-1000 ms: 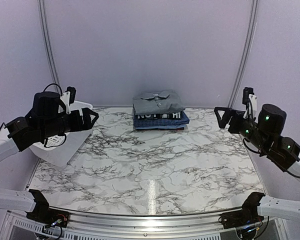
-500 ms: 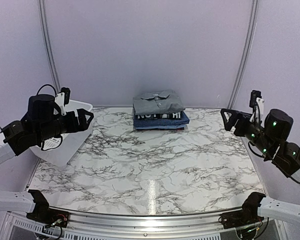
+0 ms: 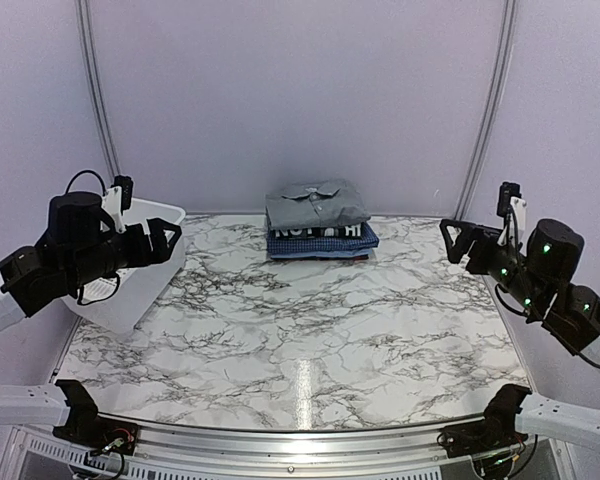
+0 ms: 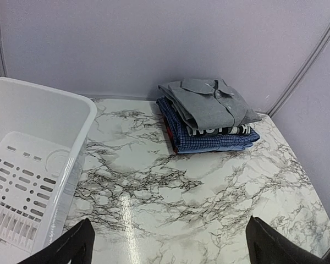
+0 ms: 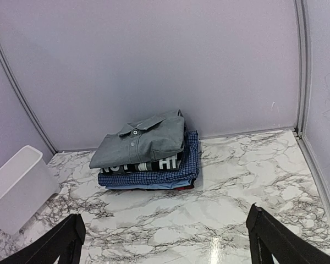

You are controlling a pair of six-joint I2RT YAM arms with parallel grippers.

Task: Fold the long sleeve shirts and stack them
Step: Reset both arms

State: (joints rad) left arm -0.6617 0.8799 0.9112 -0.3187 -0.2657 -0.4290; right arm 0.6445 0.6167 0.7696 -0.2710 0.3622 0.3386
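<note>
Table (image 3: 310, 330): flat top, glossy white marble pattern with dark grey veins, a glare streak near the front edge. Plain pale walls on three sides.

White tub (image 4: 41, 113): rigid plastic, rectangular, rounded rim, at the left edge of the table. From the left wrist view its inside shows a bare floor with rows of slots and a round moulded mark. No cloth is seen in it.

Shirt stack (image 3: 318, 225): at the back centre of the table, close to the rear wall, well apart from the tub. All are folded into flat rectangles, one on top of another.
- Top: grey shirt (image 5: 146, 142), plain woven cloth, collar and buttons facing up, edges hanging slightly past the layer below.
- Under it: black shirt (image 5: 154, 164) with white block letters on the folded edge.
- Under that: blue checked shirt (image 5: 154, 179), fine small checks, widest layer in the stack.
- A thin red edge shows at the very bottom; I cannot tell what garment it is.

Left hand (image 3: 166, 241): black fingers spread wide, raised above the tub's near rim, pointing toward the stack, gripping nothing.

Right hand (image 3: 450, 241): black fingers spread wide, raised at the right edge of the table, pointing toward the stack, gripping nothing.
</note>
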